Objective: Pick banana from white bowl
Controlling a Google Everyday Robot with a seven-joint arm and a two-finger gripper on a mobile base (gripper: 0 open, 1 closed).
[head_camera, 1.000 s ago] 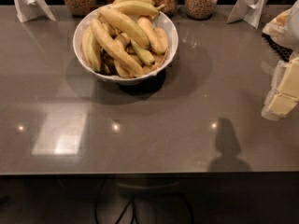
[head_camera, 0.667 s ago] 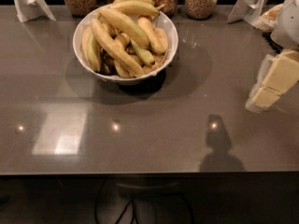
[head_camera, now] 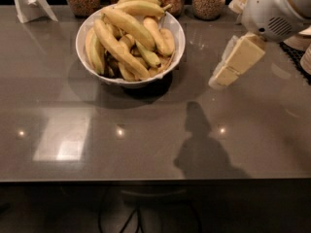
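Banana [head_camera: 119,47] — well left of gripper [head_camera: 221,78]

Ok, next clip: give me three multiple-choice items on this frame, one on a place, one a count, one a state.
1. Where is the hand relative to the white bowl? A inside it; B at picture right of it, over the table; C at picture left of it.
2. How many glass jars stand behind the bowl? A one; B four; C seven.
3. The banana is: A in the hand; B on the table; C on the pile in the bowl.
Answers: 1 B, the hand hangs apart from the bowl; 2 B, four line the back edge; 3 C, it lies across the pile, untouched.
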